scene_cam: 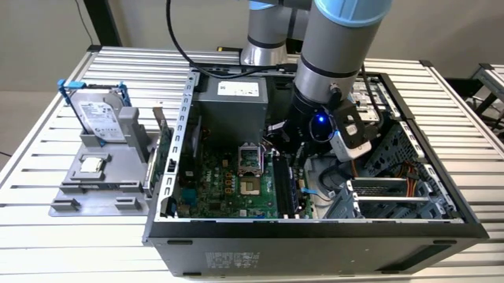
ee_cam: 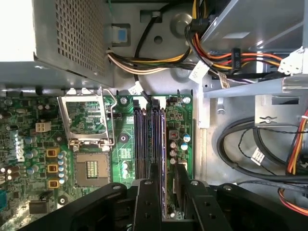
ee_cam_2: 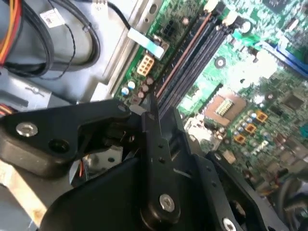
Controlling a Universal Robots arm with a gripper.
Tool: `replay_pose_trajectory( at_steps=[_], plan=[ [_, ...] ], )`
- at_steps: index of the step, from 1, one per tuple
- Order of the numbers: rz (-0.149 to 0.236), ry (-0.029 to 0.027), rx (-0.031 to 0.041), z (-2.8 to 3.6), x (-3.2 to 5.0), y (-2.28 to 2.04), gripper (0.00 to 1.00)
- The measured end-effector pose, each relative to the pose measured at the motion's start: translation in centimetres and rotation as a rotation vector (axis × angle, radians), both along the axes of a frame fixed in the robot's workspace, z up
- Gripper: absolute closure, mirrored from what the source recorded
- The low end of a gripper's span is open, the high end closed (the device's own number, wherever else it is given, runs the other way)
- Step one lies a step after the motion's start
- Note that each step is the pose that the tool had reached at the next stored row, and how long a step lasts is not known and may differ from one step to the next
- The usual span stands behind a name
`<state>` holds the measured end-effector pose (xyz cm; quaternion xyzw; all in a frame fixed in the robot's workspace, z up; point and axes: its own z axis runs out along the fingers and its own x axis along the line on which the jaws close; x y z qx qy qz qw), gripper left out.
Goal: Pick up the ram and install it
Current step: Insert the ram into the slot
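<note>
A matt black plastic gripper hangs over a glossy green motherboard. The computer case is dull grey sheet metal. The table is ribbed, brushed aluminium. A hard drive shows shiny silver metal.

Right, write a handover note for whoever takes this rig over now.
Pincer: down inside the computer case, over the memory slots. It is open and not gripping.
Ram: standing edge-on along a slot directly under the pincer, beside the empty slots on the motherboard.
Done: the ram is off its stand and at the slots.
Left: full seating is not confirmed; these views do not settle it.
</note>
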<state>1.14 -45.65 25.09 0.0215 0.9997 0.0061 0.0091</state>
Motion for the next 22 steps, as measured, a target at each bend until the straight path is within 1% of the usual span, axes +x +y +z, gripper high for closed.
replay_pose_trajectory(
  at_steps=[1,2,19,20,22],
  plan=[
    [0.0,0.0,0.0,0.01,0.0,0.0,0.0],
    [0.0,0.0001,-0.0003,0.03,0.0,-0.01,1.0],
    [0.0,0.0001,-0.0003,0.19,-0.02,0.0,1.0],
    [0.002,0.0001,-0.0003,0.19,-0.02,0.0,1.0],
    [0.026,0.0001,-0.0003,0.19,-0.02,0.0,1.0]
  ],
)
